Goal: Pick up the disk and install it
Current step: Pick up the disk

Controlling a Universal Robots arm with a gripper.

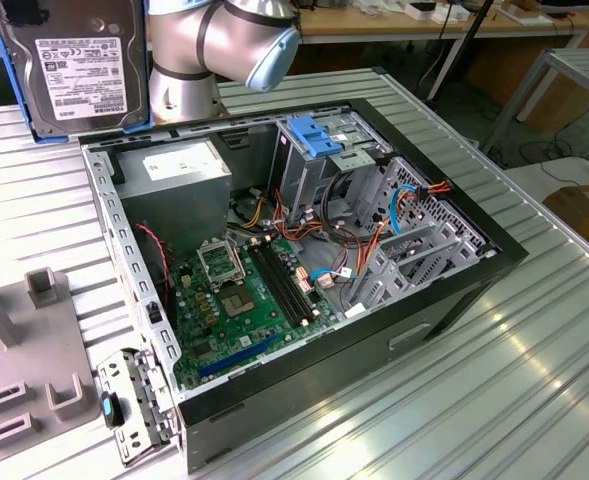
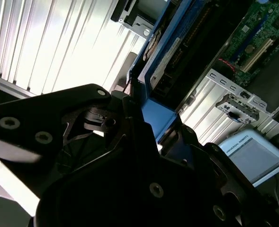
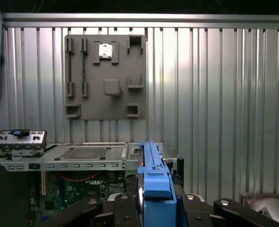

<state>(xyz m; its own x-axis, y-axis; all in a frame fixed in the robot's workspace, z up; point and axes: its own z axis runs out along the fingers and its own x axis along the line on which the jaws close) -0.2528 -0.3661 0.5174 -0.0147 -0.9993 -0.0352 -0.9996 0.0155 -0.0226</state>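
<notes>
A robotics lab or workshop: a robot arm [image 1: 214, 40] beside an opened computer case [image 1: 429, 318] on a ribbed metal table [image 1: 514, 400], wooden benches [image 1: 394, 22] behind.

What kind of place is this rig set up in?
Probably a robotics lab or workshop: an open PC case sits on a ribbed metal table, a grey fixture plate beside it, workbenches behind. The gripper holds the disk.

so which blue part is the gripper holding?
The disk, blue-railed, clamped in the gripper. The blue bracket sits atop the drive bay, clear of the gripper.
</notes>
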